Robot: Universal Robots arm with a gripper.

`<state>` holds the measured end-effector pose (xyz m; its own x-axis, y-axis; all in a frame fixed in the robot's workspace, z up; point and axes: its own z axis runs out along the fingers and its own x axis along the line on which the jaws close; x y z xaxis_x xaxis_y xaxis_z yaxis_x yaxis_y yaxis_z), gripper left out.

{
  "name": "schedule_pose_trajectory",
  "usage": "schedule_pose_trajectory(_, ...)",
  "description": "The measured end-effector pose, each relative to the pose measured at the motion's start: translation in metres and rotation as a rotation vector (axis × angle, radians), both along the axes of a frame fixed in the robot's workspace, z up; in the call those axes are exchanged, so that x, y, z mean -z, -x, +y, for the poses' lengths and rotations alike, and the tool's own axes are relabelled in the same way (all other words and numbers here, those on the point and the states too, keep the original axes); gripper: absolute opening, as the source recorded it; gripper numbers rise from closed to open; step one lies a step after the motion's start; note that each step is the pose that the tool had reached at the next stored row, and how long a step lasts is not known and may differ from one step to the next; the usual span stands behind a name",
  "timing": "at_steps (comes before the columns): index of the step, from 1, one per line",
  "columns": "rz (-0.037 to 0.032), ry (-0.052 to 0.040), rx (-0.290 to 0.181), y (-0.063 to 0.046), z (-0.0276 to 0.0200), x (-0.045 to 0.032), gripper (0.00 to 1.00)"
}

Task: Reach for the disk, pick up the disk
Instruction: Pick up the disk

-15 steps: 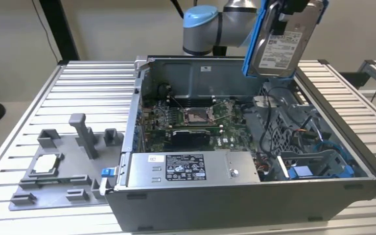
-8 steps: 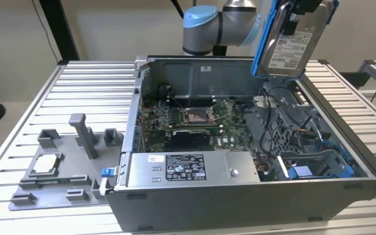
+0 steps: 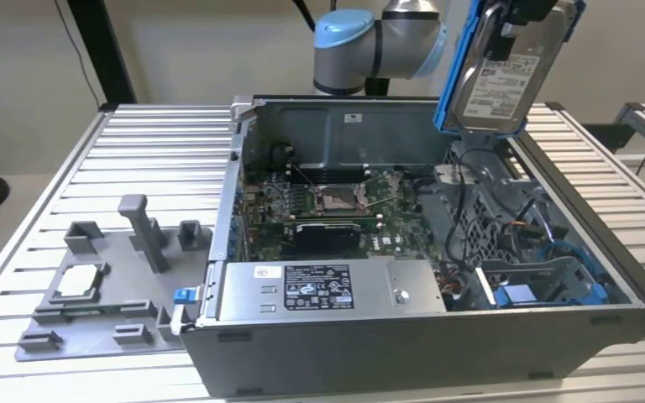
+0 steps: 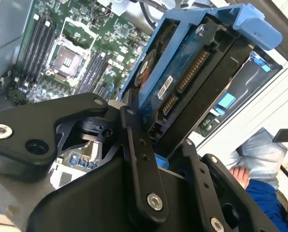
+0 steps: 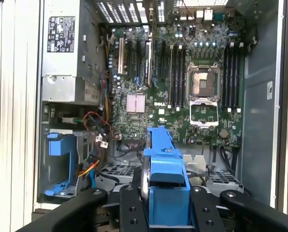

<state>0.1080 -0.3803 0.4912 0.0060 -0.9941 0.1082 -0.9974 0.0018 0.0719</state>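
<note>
- Disk [image 3: 510,74] hangs lifted above the open computer case [image 3: 412,336], label side facing the exterior view, its blue carrier frame [image 5: 165,164] around it.
- In the second wrist view, its blue circuit-board underside and connector [image 4: 192,72] show.
- Gripper [image 5: 165,208] has its black fingers [image 4: 139,159] clenched on the disk from both flat sides.
- Motherboard [image 5: 182,82] with its bare processor socket [image 3: 334,198] lies below, the power-supply box [image 3: 322,290] along the case's near edge.
- Grey fixture tray [image 3: 98,294] sits on the slatted tabletop [image 3: 154,151], at the exterior view's left of the case.
</note>
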Motion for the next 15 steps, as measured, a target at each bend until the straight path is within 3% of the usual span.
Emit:
schedule_pose_trajectory(7,0.0000,-0.0006,0.000,-0.004,-0.0050,-0.0001,0.00)
schedule_pose_trajectory(15,0.0002,-0.0008,0.000,-0.008,-0.0220,-0.0001,0.00)
